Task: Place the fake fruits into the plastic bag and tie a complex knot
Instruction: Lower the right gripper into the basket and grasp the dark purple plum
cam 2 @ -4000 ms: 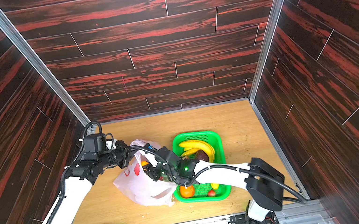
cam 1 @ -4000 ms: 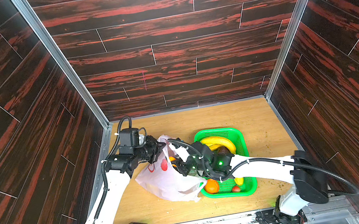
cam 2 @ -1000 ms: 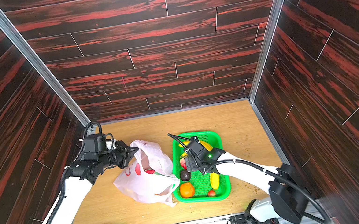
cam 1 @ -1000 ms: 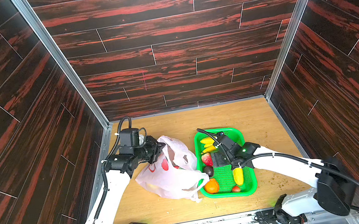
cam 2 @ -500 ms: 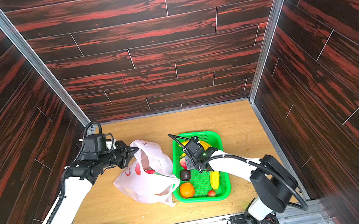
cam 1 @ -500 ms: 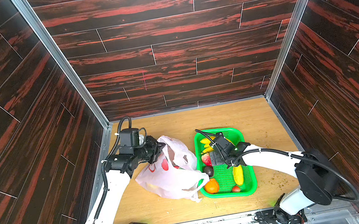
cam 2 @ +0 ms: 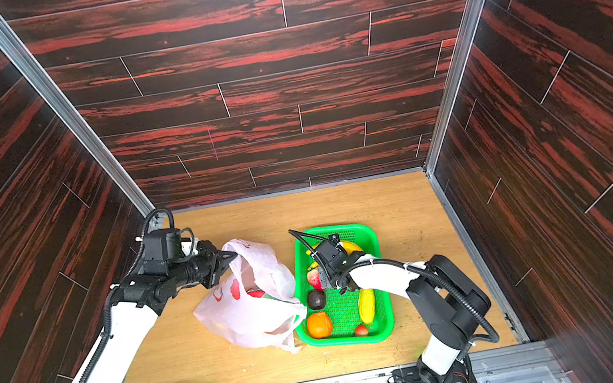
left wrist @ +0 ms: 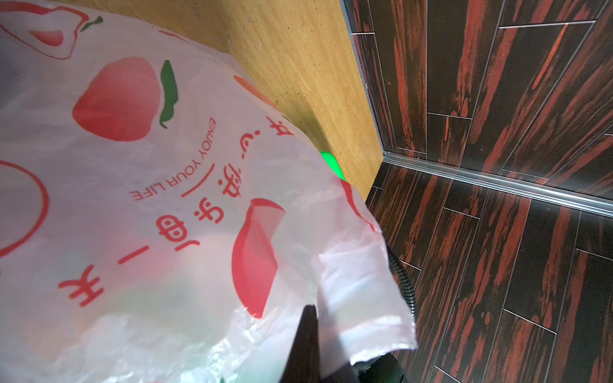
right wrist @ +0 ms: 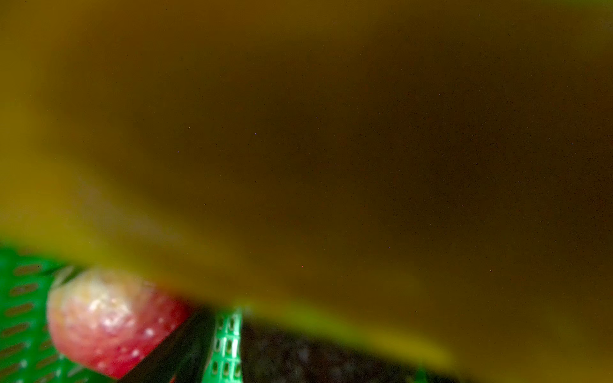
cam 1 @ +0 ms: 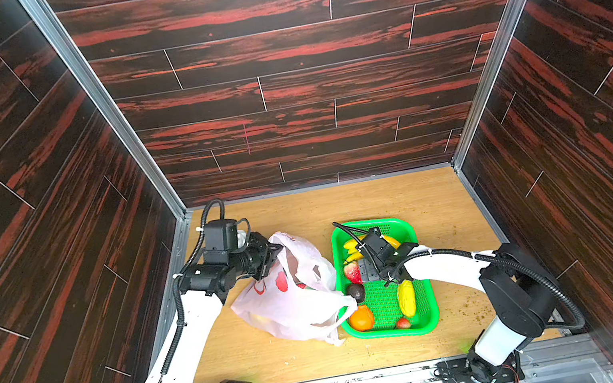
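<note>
At centre-left the left pincer (cam 1: 274,254) clenches the plastic bag (cam 1: 295,308), while the right pincer (cam 1: 365,252) gapes over the banana bunch (cam 1: 351,245).

A blurred yellow banana (right wrist: 298,132) fills most of the view, too close to be sharp. Past its edge a red strawberry (right wrist: 109,325) with a pale top lies on the green mesh basket (right wrist: 20,315). Just beside the strawberry runs a slanted dark bar (right wrist: 172,348), then a speckled dark shape (right wrist: 298,358) too blurred to identify
</note>
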Available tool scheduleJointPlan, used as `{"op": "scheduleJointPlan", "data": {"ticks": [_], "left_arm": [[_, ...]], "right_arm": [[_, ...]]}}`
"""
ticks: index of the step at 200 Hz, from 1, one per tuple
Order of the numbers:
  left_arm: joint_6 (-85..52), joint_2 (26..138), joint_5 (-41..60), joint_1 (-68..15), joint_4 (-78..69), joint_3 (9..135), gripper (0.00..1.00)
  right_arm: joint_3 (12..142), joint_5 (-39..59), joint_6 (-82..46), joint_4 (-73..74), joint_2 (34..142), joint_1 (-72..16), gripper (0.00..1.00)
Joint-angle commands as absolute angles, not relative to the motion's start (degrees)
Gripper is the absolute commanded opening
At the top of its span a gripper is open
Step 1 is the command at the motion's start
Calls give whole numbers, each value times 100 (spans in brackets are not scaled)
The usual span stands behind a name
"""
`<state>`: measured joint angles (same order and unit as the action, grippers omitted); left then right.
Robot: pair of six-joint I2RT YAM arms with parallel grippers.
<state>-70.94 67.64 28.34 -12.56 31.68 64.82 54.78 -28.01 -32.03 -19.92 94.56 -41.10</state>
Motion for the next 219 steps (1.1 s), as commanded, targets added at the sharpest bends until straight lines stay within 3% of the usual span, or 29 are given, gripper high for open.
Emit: {"op": "scheduleJointPlan", "data": {"ticks": [1,116,165,219], "left_arm": [[-7040,6803,2859,-1281,3217,6599,0],[-7031,6803,2850,-1275,3243,6617,0],[-7032,6780,2840,-1278,3243,6603,0],[-7036,6794,2821,-1277,3243,6585,0]], "right_arm": [[5545,-2900,-3227,-1819,9704,-4083,92],[5476,-2823,-3265,-1845,9724,-4063,70],[5432,-2694,-3151,-1956,9271,-4061,55],[5246,-2176,-2978,-2035,8357,-4075,48]]}}
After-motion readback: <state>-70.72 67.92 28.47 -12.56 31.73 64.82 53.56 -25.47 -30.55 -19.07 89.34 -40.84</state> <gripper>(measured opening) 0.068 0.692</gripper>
